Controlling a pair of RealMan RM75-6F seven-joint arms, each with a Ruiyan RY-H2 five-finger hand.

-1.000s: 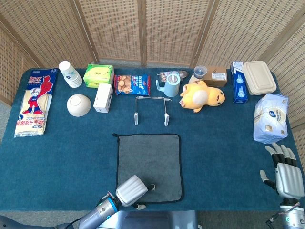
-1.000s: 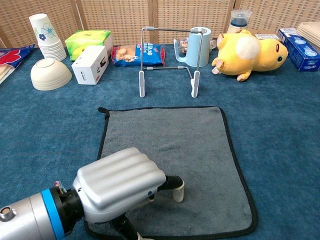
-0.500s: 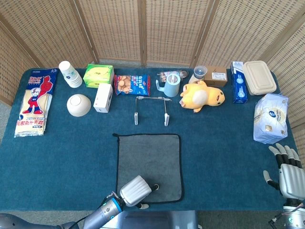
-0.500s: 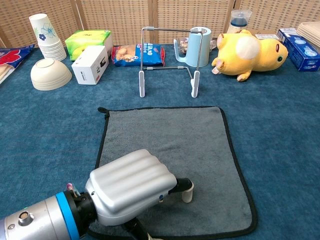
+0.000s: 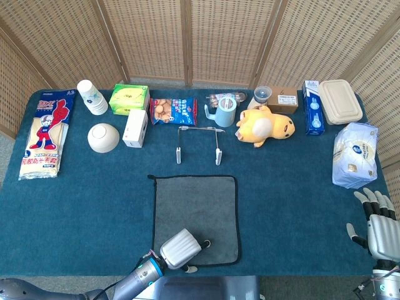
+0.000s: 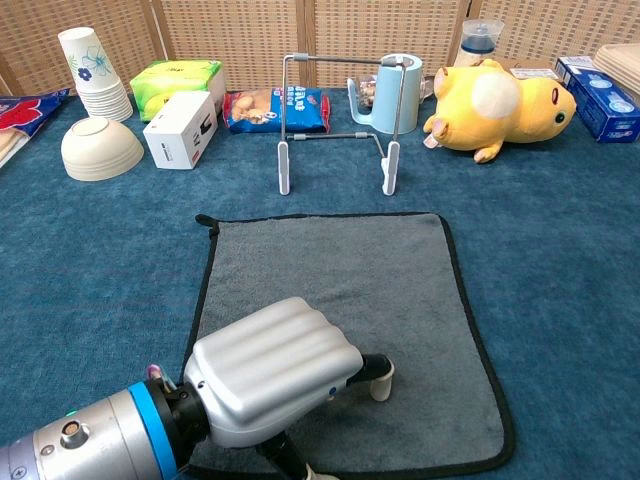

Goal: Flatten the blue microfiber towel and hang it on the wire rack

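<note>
Head view looks down on a dark blue tabletop lined with clutter along its far edge. On the left, the left hand (image 5: 180, 248) rests on the near left part of the towel (image 5: 200, 206), knuckles up, fingers curled under. Chest view shows this hand (image 6: 275, 368) close up: 1 fingertip (image 6: 381, 373) pokes out and touches the cloth, and the thumb hangs below the near hem. Whether any fabric is pinched beneath the palm cannot be told.

The towel (image 6: 370, 280) lies at the middle of the table, near the front edge. It looks grey with a dark border, spread nearly square and smooth, with a small loop at its far left corner. Just beyond its far edge, apart from it, stands the wire rack (image 6: 340, 120), upright on white feet, its top bar bare. Behind the rack sit a snack packet (image 6: 277, 108) and a pale blue jug (image 6: 393, 93); a yellow plush toy (image 6: 500, 100) lies to the right.

At the far right, the right hand (image 5: 379, 226) hovers off the near right corner of the table, fingers spread and holding nothing, well apart from the towel.

Flattening looks all but finished, judging by how smooth the cloth lies. The hanging step is not yet begun. The next move likely calls for a firm pinch on the near hem, then lifting the towel up and forward high enough to drape over the rack's top bar without tipping the light frame.
</note>
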